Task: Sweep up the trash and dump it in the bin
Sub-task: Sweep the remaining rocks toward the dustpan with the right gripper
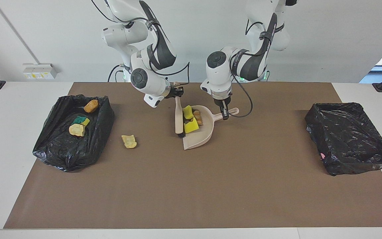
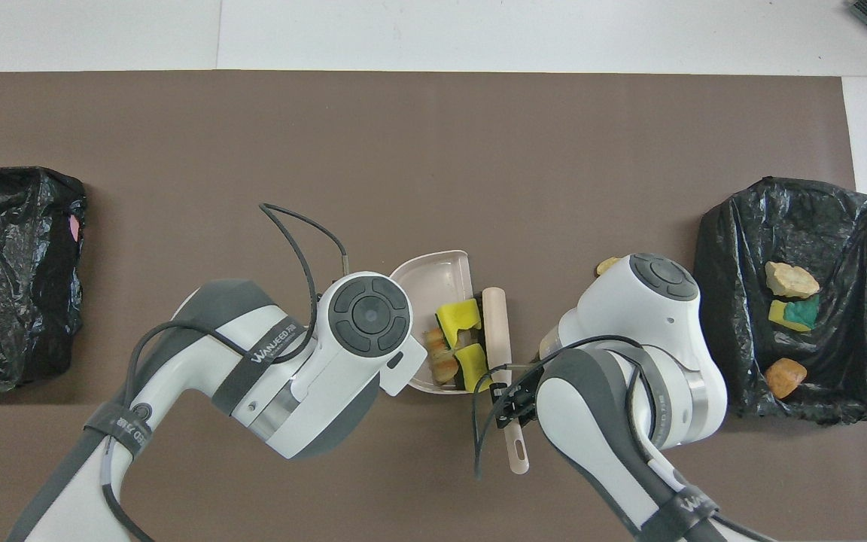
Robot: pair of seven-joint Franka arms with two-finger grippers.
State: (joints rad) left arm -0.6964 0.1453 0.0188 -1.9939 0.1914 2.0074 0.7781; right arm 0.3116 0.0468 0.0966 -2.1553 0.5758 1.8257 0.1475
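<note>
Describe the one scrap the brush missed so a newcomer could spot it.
Start at the black-lined bin that holds scraps, at the right arm's end of the table. On the brown mat between that bin and the dustpan lies a pale tan lump. It alone lies loose on the mat, in neither bin nor dustpan.

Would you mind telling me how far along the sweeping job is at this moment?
Done: three scraps lie in the bin. In hand: the right gripper holds the brush against scraps in the dustpan, held by the left gripper. Left: one tan lump on the mat, then dumping.
</note>
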